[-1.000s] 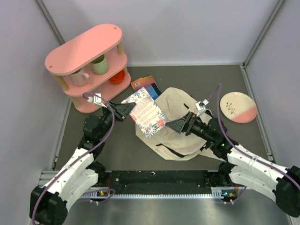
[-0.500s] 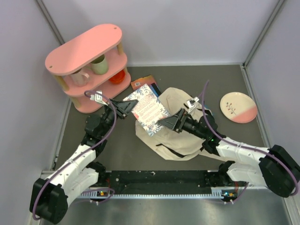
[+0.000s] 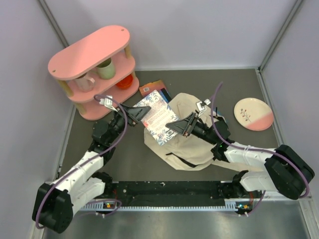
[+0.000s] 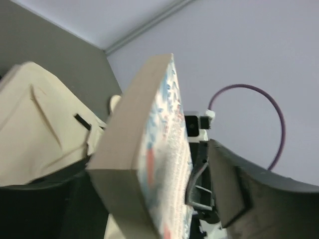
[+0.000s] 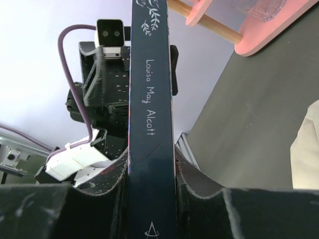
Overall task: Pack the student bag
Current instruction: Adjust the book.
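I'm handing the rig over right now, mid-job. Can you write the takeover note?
Right tool: shut on the book, spine between its fingers.
Left tool: open, jaws around the book's opposite edge, gap at one finger.
Student bag: lying on the table, partly under the held book.
Done: book lifted, gripped by right tool.
Left: withdraw left tool, put book into bag.
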Controlling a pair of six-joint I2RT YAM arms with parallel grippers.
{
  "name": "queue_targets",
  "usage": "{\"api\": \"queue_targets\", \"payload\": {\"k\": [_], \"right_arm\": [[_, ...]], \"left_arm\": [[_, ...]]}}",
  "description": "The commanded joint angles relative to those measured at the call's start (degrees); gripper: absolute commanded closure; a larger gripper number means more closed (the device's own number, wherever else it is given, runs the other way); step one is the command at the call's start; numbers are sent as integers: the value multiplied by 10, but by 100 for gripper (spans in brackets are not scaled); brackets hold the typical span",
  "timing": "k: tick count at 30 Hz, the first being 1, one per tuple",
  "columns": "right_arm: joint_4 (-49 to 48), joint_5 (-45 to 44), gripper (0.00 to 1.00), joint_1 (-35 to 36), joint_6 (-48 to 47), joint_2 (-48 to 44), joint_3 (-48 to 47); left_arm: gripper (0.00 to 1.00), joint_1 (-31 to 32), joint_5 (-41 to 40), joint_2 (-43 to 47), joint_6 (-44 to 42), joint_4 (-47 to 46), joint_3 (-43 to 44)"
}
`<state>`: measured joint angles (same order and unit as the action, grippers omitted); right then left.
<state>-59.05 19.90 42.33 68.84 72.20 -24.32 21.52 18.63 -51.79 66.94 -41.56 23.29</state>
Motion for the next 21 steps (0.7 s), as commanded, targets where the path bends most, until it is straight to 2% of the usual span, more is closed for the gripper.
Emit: {"api": "queue_targets", "payload": {"k": [1,3,5,9,12,13,16,17,19,20,21], "right_arm": [[-46,29,100,-9,-5,-44,-3],[-28,54,100,-22,-7,-62,-4],[-19,77,100,-32,-12,-67,-13],[-11,154,100,-53,-7,-66,-33],[-11,183,100,-58,-4,-59,-44],[-11,186,100,-62,-3,-58,-46],[5,186,100,-69,-12,-57,-46],[13,187,100,-71,-15,-58,-47],[24,181,100,-74,-25,-59,-48],[42,175,95,-75,-27,-65,-46],[52,154,76,-75,-30,-72,-44]], "left_arm": [[15,2,90,-12,-65,-36,45],[6,2,125,-30,-90,-34,61],[5,1,194,-61,-101,-38,75],[5,1,285,-121,-74,-114,99],[14,1,311,-154,-46,-156,103],[20,1,315,-158,-42,-174,104],[57,1,316,-166,-40,-174,106],[77,1,317,-166,-44,-171,107],[96,1,316,-164,-47,-161,108],[100,0,311,-158,-50,-154,105],[100,1,292,-154,-50,-150,100]]}}
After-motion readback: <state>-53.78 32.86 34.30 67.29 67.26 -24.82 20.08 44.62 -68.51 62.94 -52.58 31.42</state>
